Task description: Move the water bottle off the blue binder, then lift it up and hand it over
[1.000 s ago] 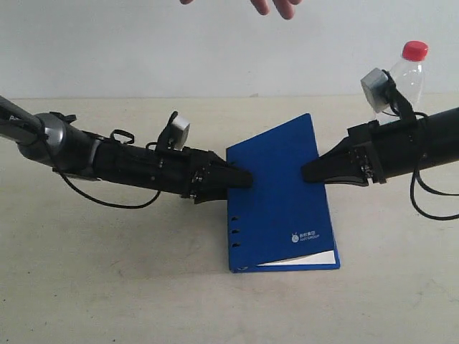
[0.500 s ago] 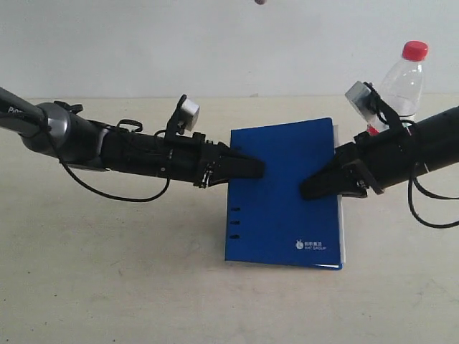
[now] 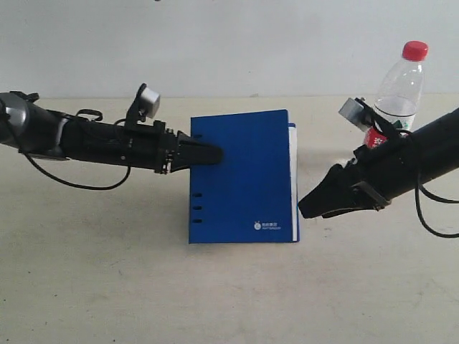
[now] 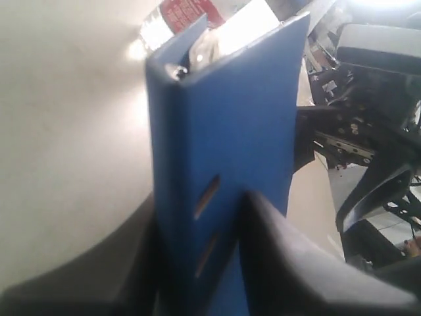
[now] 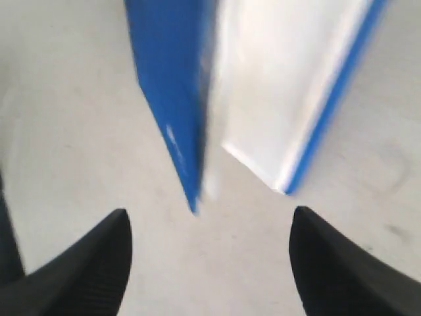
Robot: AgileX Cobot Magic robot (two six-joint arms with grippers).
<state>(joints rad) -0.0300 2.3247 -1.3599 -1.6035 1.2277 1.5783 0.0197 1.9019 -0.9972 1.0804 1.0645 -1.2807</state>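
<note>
The blue binder (image 3: 244, 179) is held up by its slotted spine edge, cover facing the exterior view, white pages showing along its right side. My left gripper (image 3: 211, 153) is shut on that spine; in the left wrist view the binder (image 4: 223, 131) sits pinched in the left gripper (image 4: 197, 210). My right gripper (image 3: 308, 204) hangs open just right of the binder, apart from it. In the right wrist view the right gripper (image 5: 210, 217) holds nothing, with the binder's page edge (image 5: 276, 85) ahead. The water bottle (image 3: 400, 82) stands upright at the far right behind the right arm, and its label (image 4: 187, 10) shows past the binder.
The beige table (image 3: 107, 272) spreads under both arms, with a pale wall behind it. The right arm's body (image 4: 368, 131) sits close beyond the binder. Black cables trail from both arms.
The binder has been carried left in my left gripper and turned square. My right gripper let go of its right edge and dropped back. The hand at the top left the view.
</note>
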